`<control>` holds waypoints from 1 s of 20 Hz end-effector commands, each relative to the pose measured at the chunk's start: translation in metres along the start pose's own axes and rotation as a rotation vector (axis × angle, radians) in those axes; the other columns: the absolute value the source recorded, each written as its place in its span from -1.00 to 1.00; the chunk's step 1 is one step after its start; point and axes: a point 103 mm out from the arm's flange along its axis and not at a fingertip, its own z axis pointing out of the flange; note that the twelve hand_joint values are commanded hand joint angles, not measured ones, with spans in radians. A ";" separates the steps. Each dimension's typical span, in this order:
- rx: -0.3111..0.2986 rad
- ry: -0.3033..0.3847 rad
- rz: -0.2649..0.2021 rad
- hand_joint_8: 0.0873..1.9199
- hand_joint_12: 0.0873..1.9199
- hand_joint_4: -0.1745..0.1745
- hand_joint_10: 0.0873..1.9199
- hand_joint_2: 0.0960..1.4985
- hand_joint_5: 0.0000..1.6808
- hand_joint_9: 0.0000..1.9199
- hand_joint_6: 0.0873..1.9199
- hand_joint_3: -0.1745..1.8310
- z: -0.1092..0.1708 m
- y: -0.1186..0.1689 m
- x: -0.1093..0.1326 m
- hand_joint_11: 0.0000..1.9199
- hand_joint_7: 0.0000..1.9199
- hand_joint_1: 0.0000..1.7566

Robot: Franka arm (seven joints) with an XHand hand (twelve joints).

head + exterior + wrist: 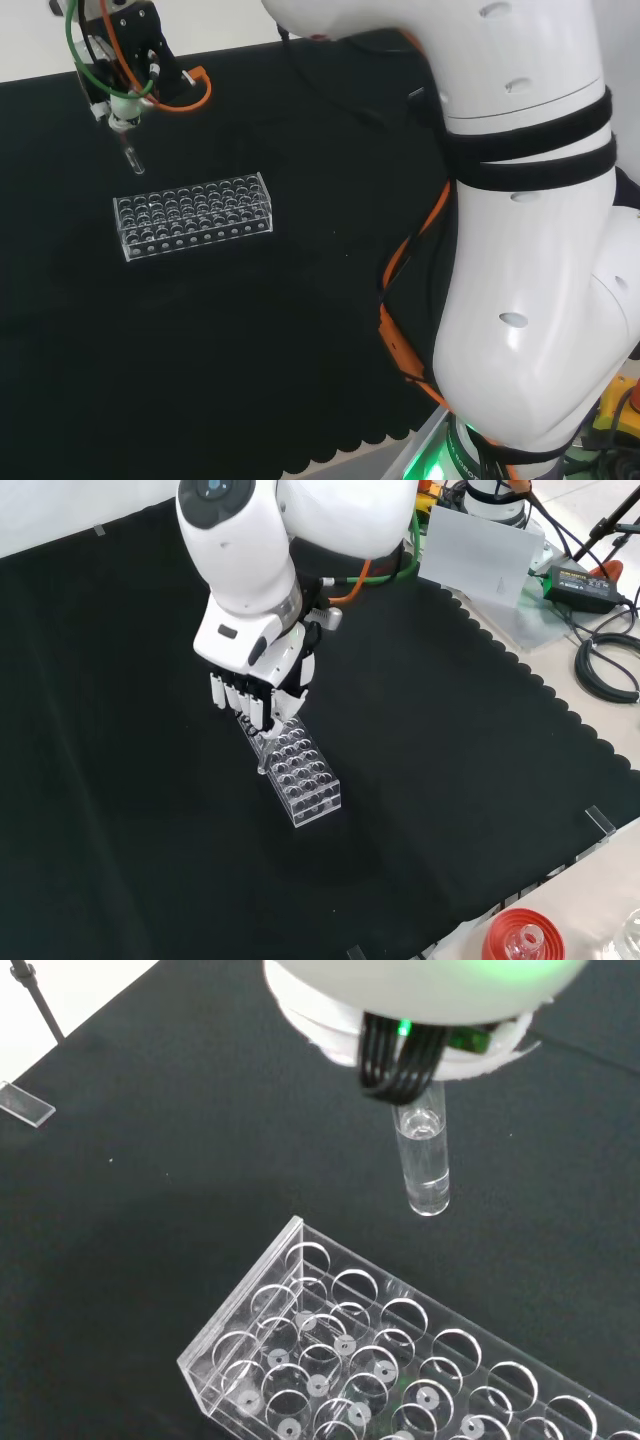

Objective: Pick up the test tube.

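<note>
**benchwatcher:** So where's the test tube [424, 1160] right now?

**tubefan:** Up in the air. The hand [258, 692] has its fingers [395, 1060] curled round the tube's top end, and the clear rounded bottom hangs free above the black cloth [300, 330]. In the head view it sits just beyond the far left corner of the clear rack [193, 214], not touching it.

**benchwatcher:** Anything in the rack?

**tubefan:** The holes I can see look empty (it's clear plastic, so hard to swear by). There's a red ribbed stand [520, 938] at the cloth's edge in the front view, well apart.
</note>
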 end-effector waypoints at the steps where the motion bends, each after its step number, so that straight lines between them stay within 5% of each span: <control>1: -0.028 0.026 0.011 -0.21 0.11 -1.00 -0.40 -0.19 0.47 0.31 -0.57 -0.22 -0.016 -0.012 -0.009 0.12 0.41 0.63; 20: -0.121 0.020 0.071 -0.22 0.12 -1.00 -0.41 -0.20 0.48 0.32 -0.60 -0.21 -0.067 -0.059 -0.042 0.12 0.42 0.63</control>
